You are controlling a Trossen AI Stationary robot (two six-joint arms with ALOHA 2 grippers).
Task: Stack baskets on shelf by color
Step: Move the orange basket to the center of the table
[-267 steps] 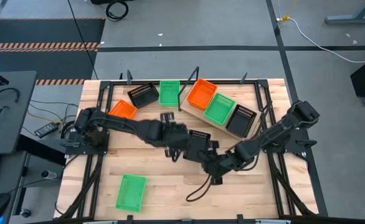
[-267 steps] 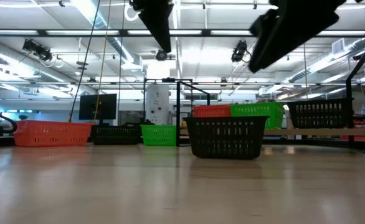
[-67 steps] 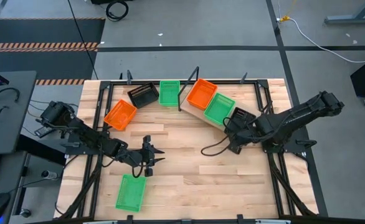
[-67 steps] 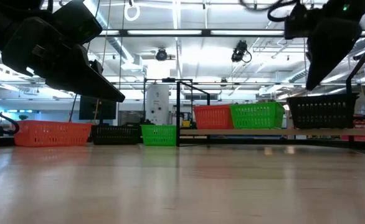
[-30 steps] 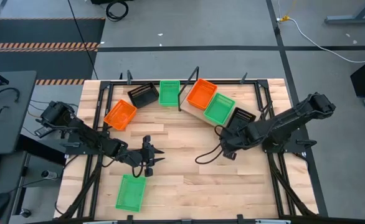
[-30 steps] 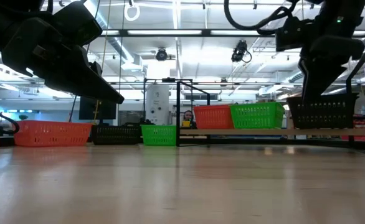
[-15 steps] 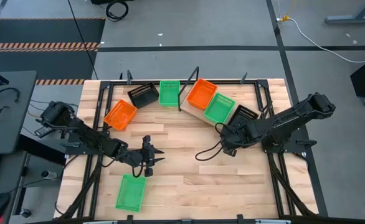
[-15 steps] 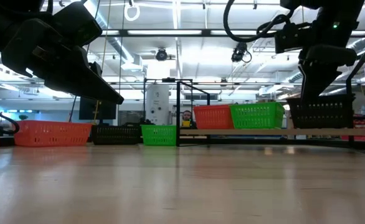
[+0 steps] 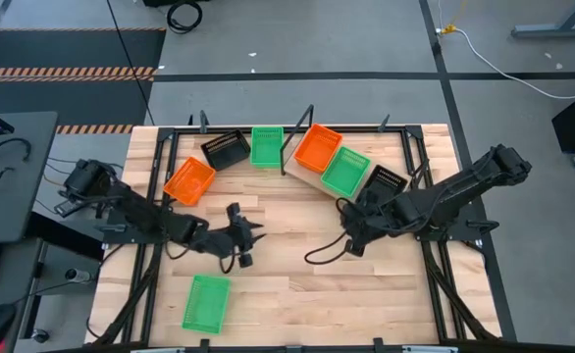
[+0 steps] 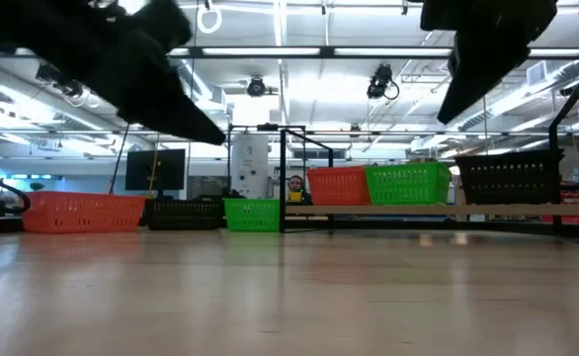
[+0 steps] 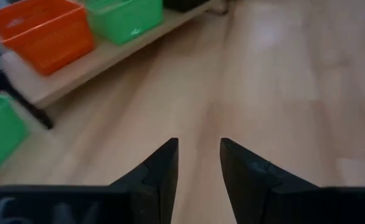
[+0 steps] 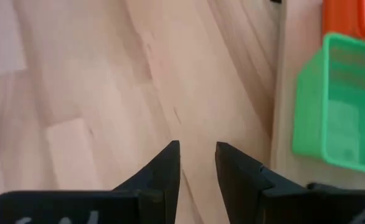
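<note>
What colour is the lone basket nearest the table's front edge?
Green; the basket shows best in the high view.

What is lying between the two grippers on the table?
Nothing: in the high view, only bare tabletop separates the left gripper from the right gripper, apart from the right arm's dangling cable.

Plank table (image 9: pixel 366 284), pale shelf (image 9: pixel 297 173) bearing orange basket (image 9: pixel 318 147), green basket (image 9: pixel 346 170), black basket (image 9: pixel 384 181); loose green basket (image 9: pixel 206 302) near front edge.

Shelf (image 9: pixel 305 176) is pale plain wood, holding an orange basket (image 9: pixel 318 146), a green basket (image 9: pixel 346 169) and a black basket (image 9: pixel 382 182) ahead of the right jaws. Tabletop (image 9: pixel 297 275) is plank-striped blond wood. Both arms are dark.
</note>
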